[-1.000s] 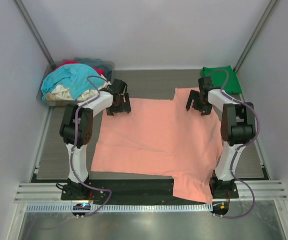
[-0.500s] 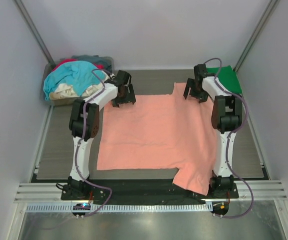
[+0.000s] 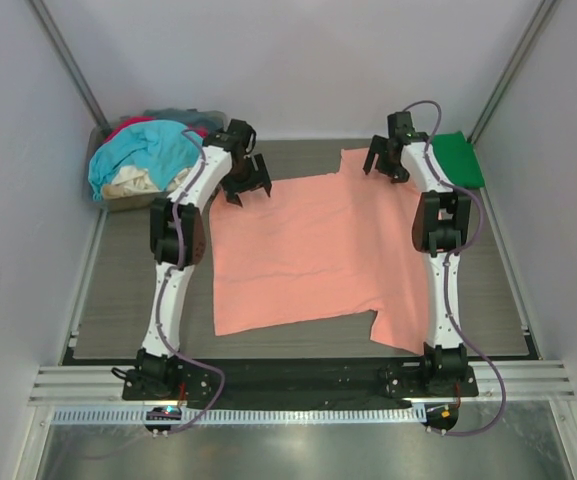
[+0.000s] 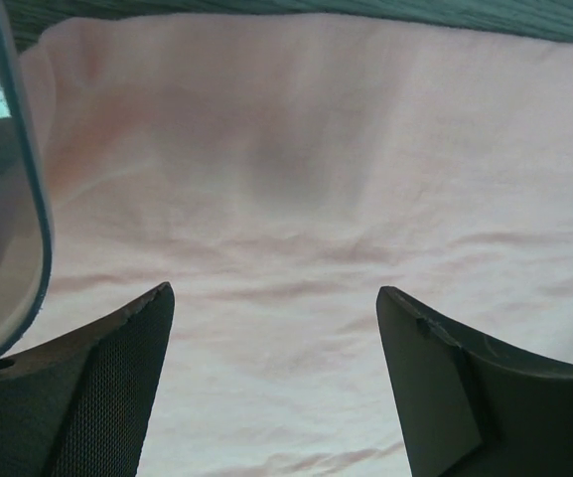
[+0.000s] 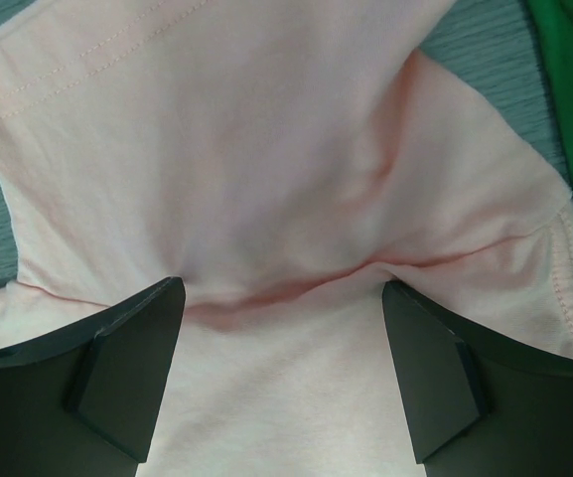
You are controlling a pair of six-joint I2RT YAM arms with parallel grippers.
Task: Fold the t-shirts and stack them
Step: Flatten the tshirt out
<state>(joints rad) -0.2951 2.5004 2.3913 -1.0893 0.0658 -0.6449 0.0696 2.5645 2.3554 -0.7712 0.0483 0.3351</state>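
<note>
Salmon-pink shirt [image 3: 308, 250] lies spread flat across the table [image 3: 118, 290], one sleeve trailing toward the near edge by the right arm's base. The left gripper [image 3: 246, 190] is at the shirt's far left corner, jaws wide, pink cloth below the gap and nothing pinched. The right gripper [image 3: 383, 170] is at the far right corner, also wide, with a crease running between its fingers. A folded green shirt [image 3: 463, 160] lies just beside it. Turquoise, cream and red shirts [image 3: 146, 150] are heaped in the tub [image 3: 118, 204], far left.
</note>
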